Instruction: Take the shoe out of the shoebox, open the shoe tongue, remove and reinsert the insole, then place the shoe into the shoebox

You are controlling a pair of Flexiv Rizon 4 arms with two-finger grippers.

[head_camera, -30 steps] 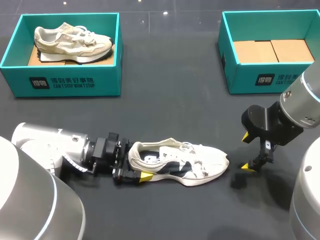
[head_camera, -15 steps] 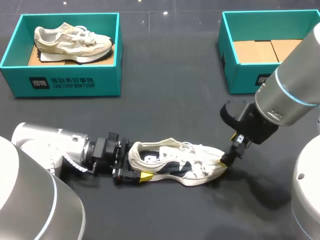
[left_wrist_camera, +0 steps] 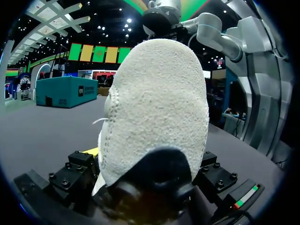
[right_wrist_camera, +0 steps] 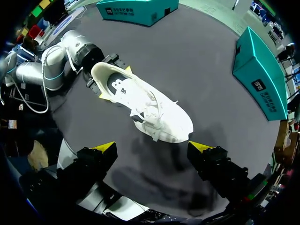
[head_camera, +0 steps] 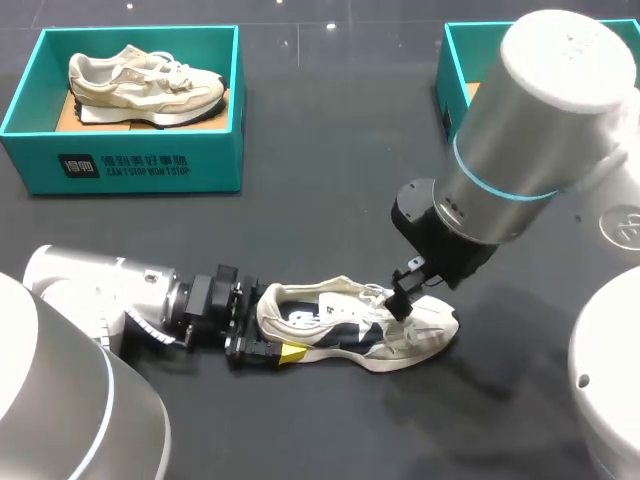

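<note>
Since the white lace-up shoe (head_camera: 355, 335) lies on its sole on the dark worktop (head_camera: 330, 230), out of the teal cardboard shoebox (right_wrist_camera: 260, 75), the step in hand looks like opening the tongue. The left gripper (head_camera: 268, 322) pinches the heel of the shoe from both sides, low on the worktop. In the left wrist view the fuzzy white heel fills the space between its fingers. The right gripper (right_wrist_camera: 152, 147) hangs over the front half of the shoe, its fingers spread wide with nothing in them.

To do this step well, the right gripper should come straight down over the white laces (right_wrist_camera: 151, 108), close to the mouth of the shoe, where the dark insole (right_wrist_camera: 115, 84) shows. The tongue is hard to make out under the laces. The gripper should close on the top edge of the tongue only, not on a lace loop, or the lace may pull tight and shut the shoe more. A soft pull up and toward the toe should open the mouth. The left gripper should hold the heel firm, so the shoe does not slide or tip over. The pull should be slow, as the shoe looks light and may lift off the worktop.
</note>
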